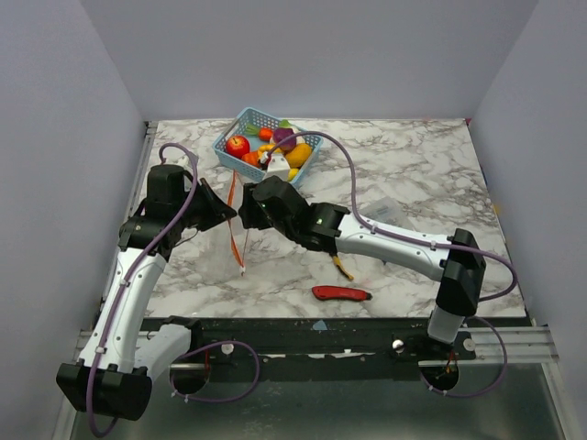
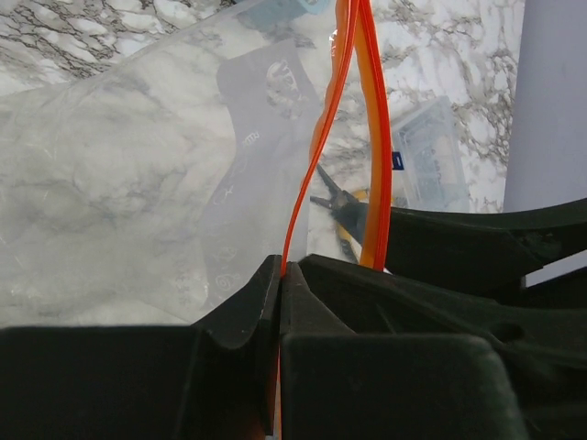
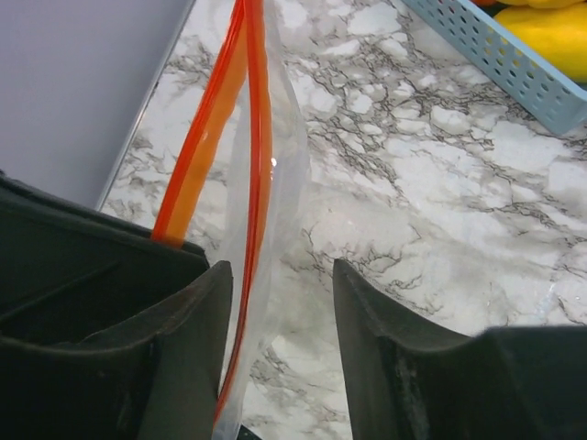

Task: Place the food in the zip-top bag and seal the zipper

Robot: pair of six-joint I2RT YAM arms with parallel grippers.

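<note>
- My left claw (image 2: 280,275) is clamped on the zipper (image 2: 374,137) of the clear bag (image 2: 138,183).
- Beyond that grip, the two orange strips gape apart.
- My right claw (image 3: 282,275) stands apart, with the bag's edge hanging between its fingers, close to one of them.
- The food (image 1: 275,147) lies in the blue basket (image 1: 229,128), towards the table's (image 1: 413,174) far edge.

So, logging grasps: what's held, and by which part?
Left gripper pinches the zip-top bag by its zipper; right gripper is open, gripping nothing.

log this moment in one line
left pincer: shut on zipper | right pincer: open astride bag | food: in basket
</note>
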